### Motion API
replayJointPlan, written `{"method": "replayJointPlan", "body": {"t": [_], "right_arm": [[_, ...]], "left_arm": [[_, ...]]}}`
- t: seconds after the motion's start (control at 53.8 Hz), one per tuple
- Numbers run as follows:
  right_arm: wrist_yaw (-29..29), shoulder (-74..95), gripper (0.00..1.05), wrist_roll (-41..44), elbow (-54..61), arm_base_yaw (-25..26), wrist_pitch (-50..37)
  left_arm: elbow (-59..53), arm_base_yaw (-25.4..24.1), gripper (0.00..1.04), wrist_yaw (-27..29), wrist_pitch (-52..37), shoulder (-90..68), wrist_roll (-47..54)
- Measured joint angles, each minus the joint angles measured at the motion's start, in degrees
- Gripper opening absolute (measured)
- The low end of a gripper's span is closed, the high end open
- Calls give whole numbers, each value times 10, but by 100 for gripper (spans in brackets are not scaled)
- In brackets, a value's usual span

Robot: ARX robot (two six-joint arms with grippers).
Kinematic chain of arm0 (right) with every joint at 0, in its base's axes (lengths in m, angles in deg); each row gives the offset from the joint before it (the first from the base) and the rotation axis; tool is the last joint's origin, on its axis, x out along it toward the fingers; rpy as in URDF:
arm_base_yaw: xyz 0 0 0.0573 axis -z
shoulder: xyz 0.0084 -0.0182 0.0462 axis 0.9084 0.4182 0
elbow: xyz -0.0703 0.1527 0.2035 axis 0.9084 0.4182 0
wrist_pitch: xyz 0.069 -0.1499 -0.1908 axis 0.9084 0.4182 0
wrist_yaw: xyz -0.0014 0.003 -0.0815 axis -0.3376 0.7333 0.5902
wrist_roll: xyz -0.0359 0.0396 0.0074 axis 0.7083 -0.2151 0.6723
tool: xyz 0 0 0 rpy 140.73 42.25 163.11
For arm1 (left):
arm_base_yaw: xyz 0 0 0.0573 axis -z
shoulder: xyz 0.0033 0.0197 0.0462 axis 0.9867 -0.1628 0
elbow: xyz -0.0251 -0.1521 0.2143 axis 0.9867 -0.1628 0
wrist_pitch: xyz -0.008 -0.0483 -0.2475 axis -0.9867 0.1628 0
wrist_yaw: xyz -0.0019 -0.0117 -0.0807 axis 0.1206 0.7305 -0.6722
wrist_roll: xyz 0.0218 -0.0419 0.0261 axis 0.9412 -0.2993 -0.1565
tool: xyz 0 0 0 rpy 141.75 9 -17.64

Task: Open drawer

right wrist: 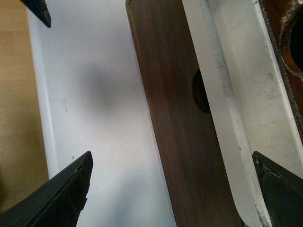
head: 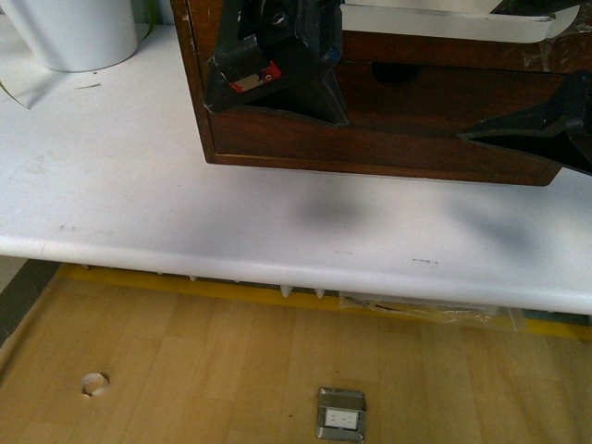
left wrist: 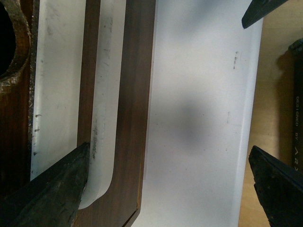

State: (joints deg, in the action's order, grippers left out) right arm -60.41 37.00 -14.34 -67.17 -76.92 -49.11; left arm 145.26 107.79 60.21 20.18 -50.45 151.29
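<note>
Risk: left tool (left wrist: 169, 146) and right tool (right wrist: 173, 153) are both spread wide, pinching nothing. The white handle (head: 435, 23) looks held on by tape alone. A hard or skewed pull could peel it off, or drag the whole cabinet (head: 370, 153) toward the near edge of the worktop (head: 185, 203). The drawer (left wrist: 14, 123) is dark scratched wood with a notched top, sitting by the far edge, right of centre.
</note>
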Motion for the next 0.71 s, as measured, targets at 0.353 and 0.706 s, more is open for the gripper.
{"method": "replayJointPlan", "body": {"t": [0.353,0.706], "right_arm": [[-22,-37,96,47,20,0,50],[-38,-123,96,89,95,-5,78]], "left_arm": [[-39,4,99,0,21,37,33],[-130,13,99,-7,15,112,60]]}}
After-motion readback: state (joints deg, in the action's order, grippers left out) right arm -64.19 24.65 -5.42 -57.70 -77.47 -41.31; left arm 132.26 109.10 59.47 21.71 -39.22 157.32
